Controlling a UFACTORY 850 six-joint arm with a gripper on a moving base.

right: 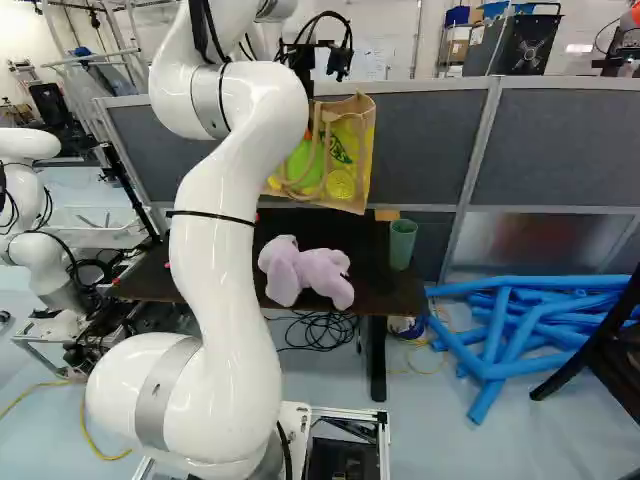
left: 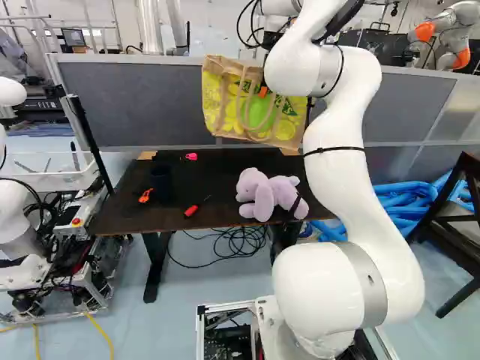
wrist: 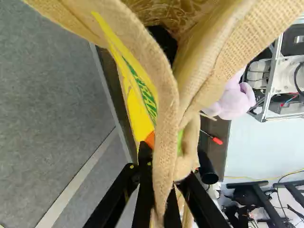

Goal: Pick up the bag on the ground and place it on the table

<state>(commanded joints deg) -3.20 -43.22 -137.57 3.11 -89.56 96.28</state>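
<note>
White arm (left: 343,176) up close, gripper (left: 263,91) pinched nearly closed on yellow bag (left: 216,101), bag hanging higher than dark table (left: 217,174)

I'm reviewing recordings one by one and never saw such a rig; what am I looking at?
The machine is a white robot arm on a moving base. Two pictures look forward from the base's left and right, behind the arm; the third looks along its black gripper from the wrist. The gripper is closed on a yellow-and-tan bag, held higher than the table. On the table are a purple plush toy, a red-handled screwdriver, a dark cup and a green cup.
</note>
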